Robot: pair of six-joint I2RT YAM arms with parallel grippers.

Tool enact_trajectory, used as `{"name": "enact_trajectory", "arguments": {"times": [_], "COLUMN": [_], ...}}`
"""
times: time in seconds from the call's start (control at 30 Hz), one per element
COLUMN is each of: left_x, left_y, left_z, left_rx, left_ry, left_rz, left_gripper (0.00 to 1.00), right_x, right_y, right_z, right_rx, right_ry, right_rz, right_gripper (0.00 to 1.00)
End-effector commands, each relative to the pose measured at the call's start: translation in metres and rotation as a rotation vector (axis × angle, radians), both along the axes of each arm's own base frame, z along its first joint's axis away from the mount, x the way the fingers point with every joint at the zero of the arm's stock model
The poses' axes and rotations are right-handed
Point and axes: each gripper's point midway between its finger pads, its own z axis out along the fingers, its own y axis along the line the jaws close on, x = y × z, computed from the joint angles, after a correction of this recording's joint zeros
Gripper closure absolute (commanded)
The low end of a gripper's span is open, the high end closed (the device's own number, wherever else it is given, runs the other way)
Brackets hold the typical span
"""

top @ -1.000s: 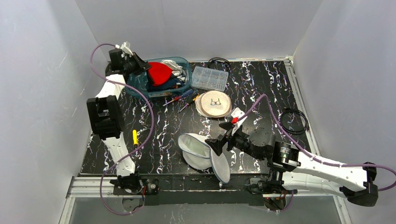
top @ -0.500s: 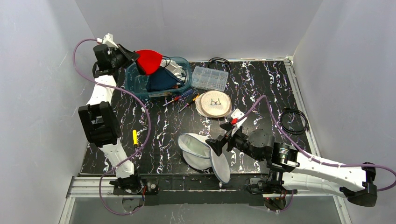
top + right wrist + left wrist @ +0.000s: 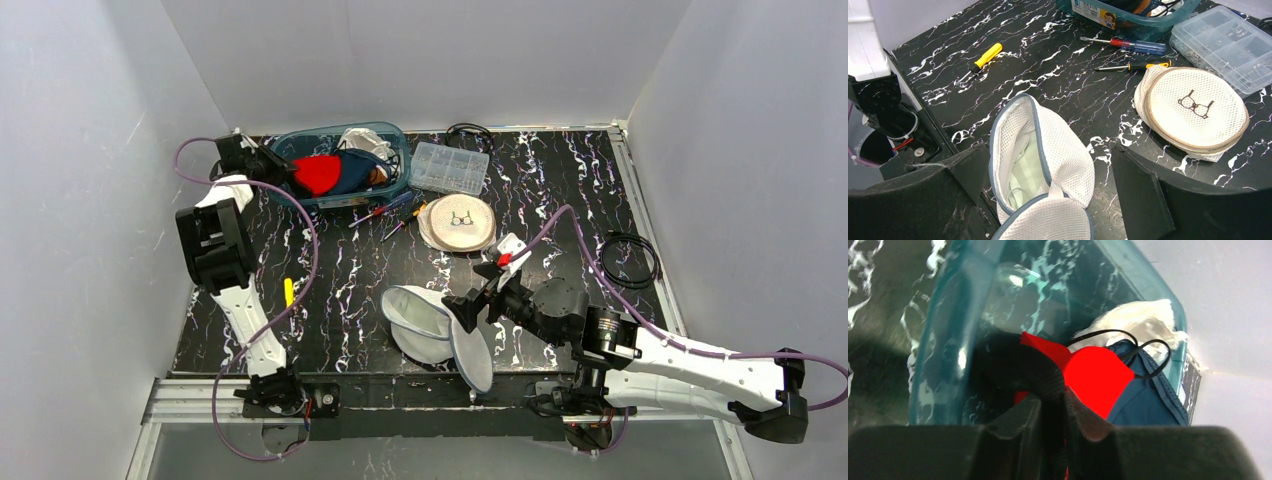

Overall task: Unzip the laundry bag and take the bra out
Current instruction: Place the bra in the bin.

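left claw nearly shut, apparently releasing the red padded bra, which lies in the teal plastic bin at the far left of the bench. right claw gapes wide, empty, just above the unzipped white mesh laundry bag.

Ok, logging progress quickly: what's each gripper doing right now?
Left gripper: jaws starting to open at the red bra.
Right gripper: jaws open, holding nothing.
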Motion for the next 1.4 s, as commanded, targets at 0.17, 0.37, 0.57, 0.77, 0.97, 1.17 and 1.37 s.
{"name": "enact_trajectory", "arguments": {"times": [0.17, 0.37, 0.57, 0.77, 0.97, 1.17, 1.37], "left_x": [-0.020, -0.043, -0.094, -0.169, -0.272, -0.343, -0.375], "left_y": [0.009, 0.014, 0.002, -0.070, -0.178, -0.222, -0.235], "left_z": [0.039, 0.120, 0.170, 0.165, 0.108, 0.064, 0.044], "left_rx": [0.087, 0.156, 0.169, 0.145, 0.123, 0.036, 0.030], "left_ry": [0.028, -0.090, -0.150, -0.079, 0.032, 0.137, 0.171], "left_rz": [0.042, 0.108, 0.136, 0.026, -0.254, -0.419, -0.508], "left_gripper": [0.43, 0.33, 0.26, 0.26, 0.26, 0.28, 0.28], "right_x": [0.002, 0.001, 0.000, -0.008, -0.013, -0.010, -0.016], "right_y": [0.001, 0.004, 0.008, 0.028, 0.044, 0.069, 0.086], "right_z": [0.016, 0.025, 0.032, 0.022, -0.023, -0.037, -0.085], "right_rx": [0.061, 0.077, 0.038, -0.060, -0.234, -0.255, -0.337], "right_ry": [-0.013, -0.012, 0.001, 0.083, 0.229, 0.274, 0.331], "right_rz": [-0.015, -0.007, 0.008, 0.073, 0.069, 0.045, 0.044], "right_gripper": [0.01, 0.01, 0.01, 0.03, 0.13, 0.39, 0.51]}}
